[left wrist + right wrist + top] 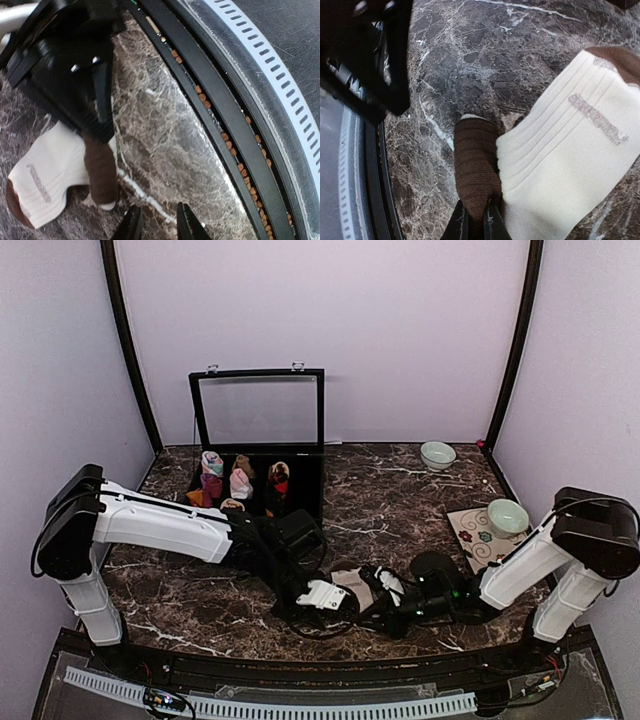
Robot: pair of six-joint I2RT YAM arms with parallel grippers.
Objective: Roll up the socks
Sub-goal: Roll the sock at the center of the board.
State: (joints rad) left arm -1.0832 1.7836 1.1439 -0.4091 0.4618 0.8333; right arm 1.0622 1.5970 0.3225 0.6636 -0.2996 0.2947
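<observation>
**Dark marble tabletop (400,510): right gripper (475,226) pinching the cream sock (560,165) by its cuff**

Well beyond both sets of jaws, toward the back left, a black case (312,490) is standing with its lid (258,373) raised upright, and rolled sock bundles (240,483) are sitting inside it. The left gripper (157,227) is hovering over bare marble near the front edge, its jaws standing slightly apart with nothing between them. Just ahead of those jaws and off to one side, the cream sock is lying flat on the stone, ribbed body spread out, brown toe pointing away. Its brown cuff (475,165) is running straight into the right gripper's jaws, which are closing tight on the fabric so that the cuff is bunching into a narrow band between the fingertips. The two grippers are facing each other closely across the sock. Far behind the right jaws, a pale green bowl (437,455) is sitting on the marble, and a second bowl (507,517) is resting on a flowered mat (468,538).
</observation>
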